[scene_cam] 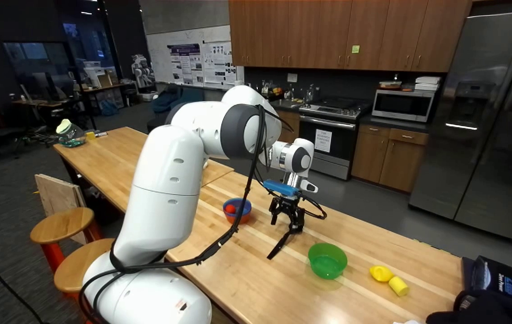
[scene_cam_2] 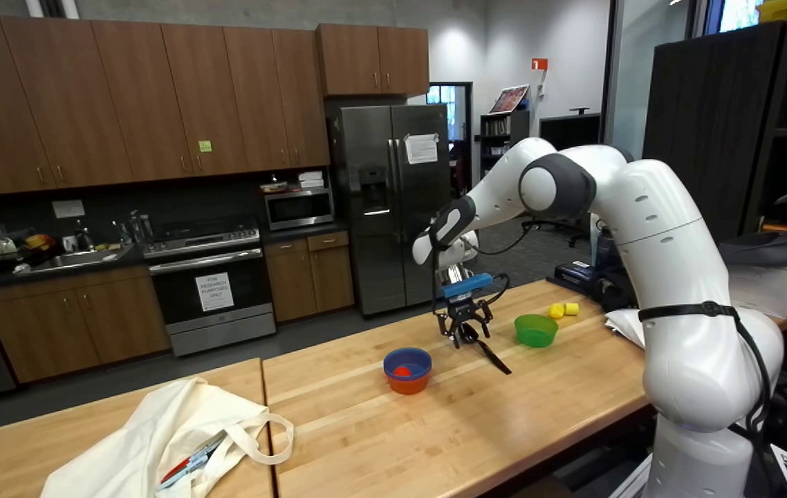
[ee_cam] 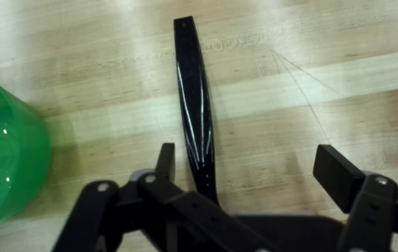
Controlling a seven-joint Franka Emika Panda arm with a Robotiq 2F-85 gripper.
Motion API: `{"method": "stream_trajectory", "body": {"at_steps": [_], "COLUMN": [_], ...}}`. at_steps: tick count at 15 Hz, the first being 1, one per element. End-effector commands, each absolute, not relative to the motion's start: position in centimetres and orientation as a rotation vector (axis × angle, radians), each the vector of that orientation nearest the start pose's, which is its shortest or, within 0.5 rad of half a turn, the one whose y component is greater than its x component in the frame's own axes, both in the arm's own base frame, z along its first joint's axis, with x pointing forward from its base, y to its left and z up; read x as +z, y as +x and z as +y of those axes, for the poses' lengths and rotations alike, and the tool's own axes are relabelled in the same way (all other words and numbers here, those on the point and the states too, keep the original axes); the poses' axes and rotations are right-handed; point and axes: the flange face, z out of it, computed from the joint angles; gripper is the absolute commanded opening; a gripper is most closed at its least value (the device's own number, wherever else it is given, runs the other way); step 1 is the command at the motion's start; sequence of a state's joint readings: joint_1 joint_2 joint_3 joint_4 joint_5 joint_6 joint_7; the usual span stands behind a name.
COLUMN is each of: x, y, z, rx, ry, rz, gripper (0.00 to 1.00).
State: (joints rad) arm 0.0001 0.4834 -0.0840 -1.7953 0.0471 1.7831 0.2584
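Hand (ee_cam: 249, 166) spread wide, nothing gripped; in wrist view, fingers (ee_cam: 166, 161) flank handle of black utensil (ee_cam: 194, 94), presumably spaced for clearance around it. Utensil lies on counter (scene_cam: 283, 288) near green bowl (ee_cam: 34, 143); its other end hidden behind hand. Past utensil from green bowl: blue bowl (scene_cam_2: 423, 360) nested in orange bowl (scene_cam_2: 409, 386), likely for compactness; red ball (scene_cam_2: 402, 372) inside. On green bowl's opposite side: yellow lemon (scene_cam: 380, 273), yellow cylinder (scene_cam: 398, 285). Counter surface: pale striped wood. Room: stove (scene_cam: 343, 135), fridge (scene_cam: 476, 148) well apart from green bowl.

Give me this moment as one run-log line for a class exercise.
Tool: open, empty | Black utensil: on table, below tool | Green bowl: upright, apart from utensil | Red ball: inside blue bowl
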Motion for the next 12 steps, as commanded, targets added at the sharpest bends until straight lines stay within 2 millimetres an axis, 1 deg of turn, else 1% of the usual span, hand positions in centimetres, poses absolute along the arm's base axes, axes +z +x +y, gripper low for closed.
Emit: {"method": "stream_trajectory", "body": {"at_steps": [1,5,12], "x": [25.57,25.65,25.63], "y": [59.06,58.92,58.86], "z": [-4.73,-5.07,-5.69], "rx": [0.799,0.812,0.800], "ry": [-3.005,-2.965,-2.920], "rz": [0.454,0.395,0.380], "gripper": [1.00,1.00,1.00]}}
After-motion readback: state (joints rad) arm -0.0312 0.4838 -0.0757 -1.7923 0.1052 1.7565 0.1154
